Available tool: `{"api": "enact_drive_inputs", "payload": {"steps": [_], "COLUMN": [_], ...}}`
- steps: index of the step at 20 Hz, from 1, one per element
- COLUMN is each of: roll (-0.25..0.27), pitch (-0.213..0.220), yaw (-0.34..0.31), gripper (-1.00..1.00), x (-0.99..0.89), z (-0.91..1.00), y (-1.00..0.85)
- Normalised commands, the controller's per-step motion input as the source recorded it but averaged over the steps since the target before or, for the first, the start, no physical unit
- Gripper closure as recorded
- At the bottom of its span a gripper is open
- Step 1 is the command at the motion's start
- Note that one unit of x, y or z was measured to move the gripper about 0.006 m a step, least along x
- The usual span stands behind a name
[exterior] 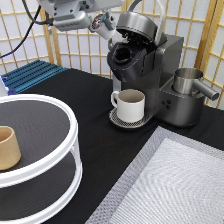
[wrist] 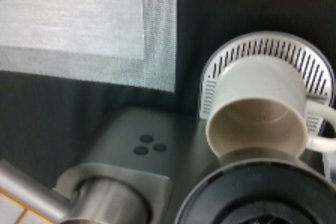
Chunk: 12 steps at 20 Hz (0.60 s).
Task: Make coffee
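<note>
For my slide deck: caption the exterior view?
Gripper beside the open-lidded coffee machine, white mug waiting on its drip tray.

The robot's arm (exterior: 75,7) shows only at the exterior view's top, as smooth white and pale grey shells with rounded edges. Below the shells sits a light grey boxy block with a flat face and darker seams. The gripper (exterior: 111,31) carries on from this block and holds a small white, tapering coffee pod with reddish and bluish details on its lid. 2 black cables (exterior: 27,25) run from the arm's underside, one looping down in a wide curve and one passing along the shell. Small dark screws, but no lettering, can be made out on the casing.
</note>
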Motion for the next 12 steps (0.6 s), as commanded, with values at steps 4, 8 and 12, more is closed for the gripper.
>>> {"api": "enact_drive_inputs", "payload": {"steps": [4,8,12], "roll": [0.034,0.028,0.048], "pitch": [0.031,0.038,0.041], "yaw": [-0.024,-0.015,-0.015], "gripper": [1.0,1.0,1.0], "x": [0.11,0.21,0.24], "z": [-0.01,-0.02,-0.12], "y": [0.52,0.44,0.09]}}
